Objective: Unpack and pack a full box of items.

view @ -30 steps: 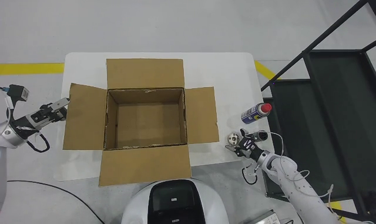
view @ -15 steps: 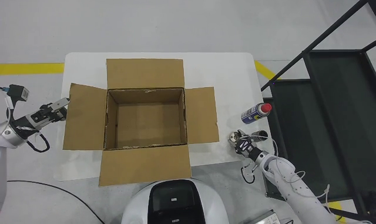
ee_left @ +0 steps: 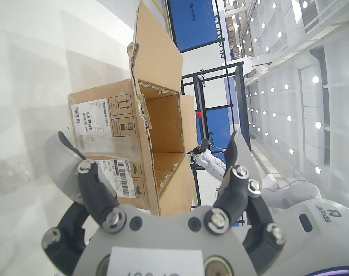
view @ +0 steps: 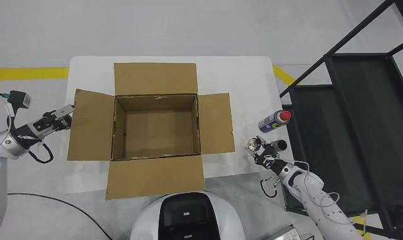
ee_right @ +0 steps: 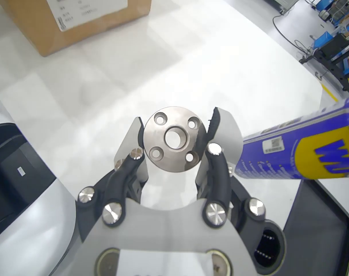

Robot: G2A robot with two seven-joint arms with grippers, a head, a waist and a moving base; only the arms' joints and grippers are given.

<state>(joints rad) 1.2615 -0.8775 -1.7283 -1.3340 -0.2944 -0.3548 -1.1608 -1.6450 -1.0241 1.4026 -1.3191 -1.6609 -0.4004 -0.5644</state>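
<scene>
Box: brown cardboard, upright, four flaps spread outward, at the middle of the tabletop
Surface: white, glossy, rectangular
Right tool: clamped narrowly on a round metal flange, near the tabletop's right front corner
Spray can: blue and yellow, red cap, standing just beside the right tool
Left tool: fingers spread wide, just beside the box's left flap
Room: grey floor with a yellow line; dark metal rack to the tabletop's right
</scene>
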